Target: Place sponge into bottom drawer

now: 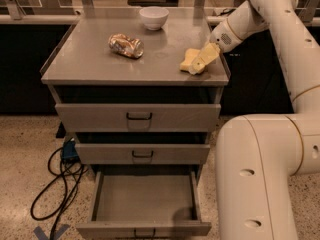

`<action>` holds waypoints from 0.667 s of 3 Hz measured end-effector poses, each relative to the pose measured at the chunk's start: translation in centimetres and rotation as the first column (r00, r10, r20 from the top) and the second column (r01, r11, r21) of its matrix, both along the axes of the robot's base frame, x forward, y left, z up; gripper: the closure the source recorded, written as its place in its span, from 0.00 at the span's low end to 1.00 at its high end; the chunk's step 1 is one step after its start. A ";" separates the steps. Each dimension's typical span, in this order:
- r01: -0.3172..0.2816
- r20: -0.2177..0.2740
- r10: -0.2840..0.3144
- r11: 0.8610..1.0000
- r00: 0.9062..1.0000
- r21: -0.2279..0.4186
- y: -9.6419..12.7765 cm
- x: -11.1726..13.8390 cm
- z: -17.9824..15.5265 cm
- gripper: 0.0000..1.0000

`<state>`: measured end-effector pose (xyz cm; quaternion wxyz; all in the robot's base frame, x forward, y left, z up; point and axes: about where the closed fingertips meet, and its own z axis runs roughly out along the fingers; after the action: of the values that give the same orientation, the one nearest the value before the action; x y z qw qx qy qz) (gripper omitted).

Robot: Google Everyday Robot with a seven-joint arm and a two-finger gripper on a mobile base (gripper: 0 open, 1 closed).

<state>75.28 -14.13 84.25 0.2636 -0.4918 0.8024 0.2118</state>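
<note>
Sponge [188, 62] is lying at the cabinet top's [150, 64] right front edge, the gripper [201, 63] leaning onto it, grasp impossible to tell, while the bottom drawer [145, 200] is standing open, ready to receive it.

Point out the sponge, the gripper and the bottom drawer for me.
sponge [187, 60], camera view, its visible left part.
gripper [199, 66], camera view, its tip, at the sponge on the cabinet top [100, 59].
bottom drawer [142, 199], camera view, its bare floor, pulled open.
</note>
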 end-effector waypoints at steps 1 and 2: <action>0.016 0.010 -0.016 1.000 1.000 0.003 0.8 1.1 -0.5 0.00; 0.018 0.007 -0.018 1.000 1.000 0.002 0.8 1.2 -0.8 0.00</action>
<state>76.52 -13.29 83.44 0.2687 -0.4851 0.8056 0.2087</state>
